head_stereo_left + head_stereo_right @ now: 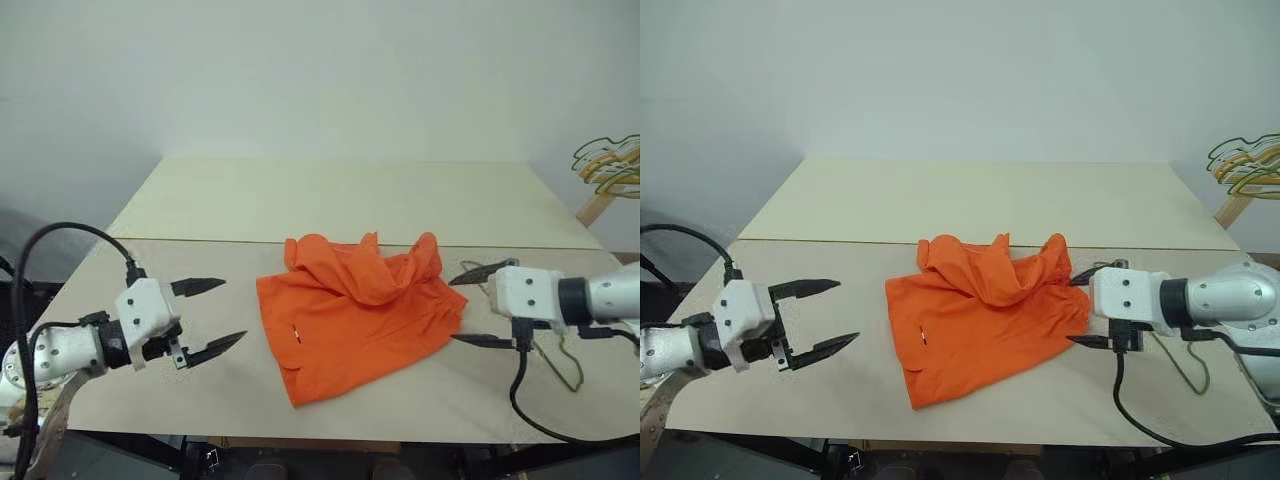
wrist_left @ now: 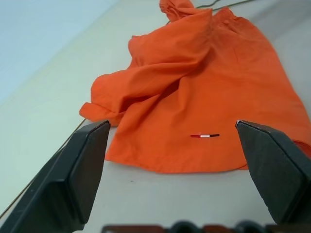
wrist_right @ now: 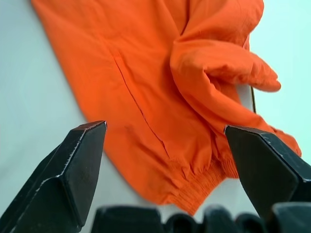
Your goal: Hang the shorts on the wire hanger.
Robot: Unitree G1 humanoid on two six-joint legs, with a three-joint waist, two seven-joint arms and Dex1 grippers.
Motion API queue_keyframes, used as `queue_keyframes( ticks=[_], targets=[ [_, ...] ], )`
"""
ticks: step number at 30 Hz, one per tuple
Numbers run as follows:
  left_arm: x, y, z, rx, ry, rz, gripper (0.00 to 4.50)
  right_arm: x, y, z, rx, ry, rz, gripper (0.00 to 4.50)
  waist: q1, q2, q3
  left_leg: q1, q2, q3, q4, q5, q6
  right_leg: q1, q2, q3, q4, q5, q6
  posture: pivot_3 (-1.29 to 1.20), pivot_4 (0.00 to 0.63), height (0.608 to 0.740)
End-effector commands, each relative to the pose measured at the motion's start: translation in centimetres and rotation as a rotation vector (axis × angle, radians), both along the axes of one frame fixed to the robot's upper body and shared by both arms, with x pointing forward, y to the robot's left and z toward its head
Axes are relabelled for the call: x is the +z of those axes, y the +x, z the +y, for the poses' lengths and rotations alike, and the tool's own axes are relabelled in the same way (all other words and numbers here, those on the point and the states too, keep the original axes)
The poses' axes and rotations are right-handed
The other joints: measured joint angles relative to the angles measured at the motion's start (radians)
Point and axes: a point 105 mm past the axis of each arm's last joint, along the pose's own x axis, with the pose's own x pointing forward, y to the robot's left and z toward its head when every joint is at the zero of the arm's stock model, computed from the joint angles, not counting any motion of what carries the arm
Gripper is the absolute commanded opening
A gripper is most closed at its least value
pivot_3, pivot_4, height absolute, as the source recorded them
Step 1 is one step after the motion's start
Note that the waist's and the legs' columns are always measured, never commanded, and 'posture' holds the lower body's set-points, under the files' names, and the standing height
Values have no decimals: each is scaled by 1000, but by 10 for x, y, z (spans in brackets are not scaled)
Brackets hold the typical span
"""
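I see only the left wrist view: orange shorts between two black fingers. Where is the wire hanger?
Observer: The wire hanger lies on the table at the robot's right, beside the shorts and partly behind the right tool.
Operator: Is the right tool holding something?
Observer: No. It is open, its fingers spread at the gathered waistband edge of the shorts, gripping nothing.
Operator: And my left tool, is it close to the shorts?
Observer: The left tool is open too, above the table, with a bare strip of table between it and the shorts.
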Motion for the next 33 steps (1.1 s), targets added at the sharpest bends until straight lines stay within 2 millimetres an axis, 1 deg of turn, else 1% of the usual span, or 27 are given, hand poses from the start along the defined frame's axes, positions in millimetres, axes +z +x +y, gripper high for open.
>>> queue_keyframes(
  ticks=[1,5,8,10,14,16,19,27,33],
  targets=[
    [7,-3,-11,-60,26,-27,4500,12,5,1,-3,24,-60,4463,-2,0,0,0,0,0,0,0,0,0,0,0,0,0,0,14,0,740],
    [-4,-12,-20,-125,38,36,4500,14,8,2,-34,51,-87,4463,-9,0,0,0,0,0,0,0,0,0,0,0,0,0,0,-5,0,740],
    [-14,-13,-25,-146,53,61,4500,14,6,1,-55,50,-101,4463,-13,0,0,0,0,0,0,0,0,0,0,0,0,0,0,-13,0,740],
    [-26,-15,-33,-187,65,93,4500,13,6,1,-71,54,-111,4463,-15,0,0,0,0,0,0,0,0,0,0,0,0,0,0,-21,0,740],
    [-42,-21,-49,-268,68,122,4500,11,6,6,-84,70,-128,4463,-18,0,0,0,0,1,0,0,0,0,0,0,0,0,0,-23,0,740],
    [-53,-27,-57,-325,102,138,4500,10,6,8,-84,78,-133,4463,-20,0,0,0,0,1,0,0,0,0,0,0,0,0,0,-25,0,740],
    [-66,-33,-62,-387,145,154,4500,9,8,11,-87,81,-144,4463,-24,0,0,0,0,1,0,0,0,0,0,0,0,0,0,-31,0,740],
    [-90,-14,-75,-347,219,102,4500,10,7,15,-101,96,-164,4463,-31,0,-1,0,0,0,0,0,0,1,0,0,0,0,0,-53,0,740],
    [-104,-18,-82,-395,240,128,4500,8,6,16,-112,101,-163,4463,-34,0,-1,0,0,1,0,0,0,0,0,0,0,0,0,-57,0,740]
  ],
)
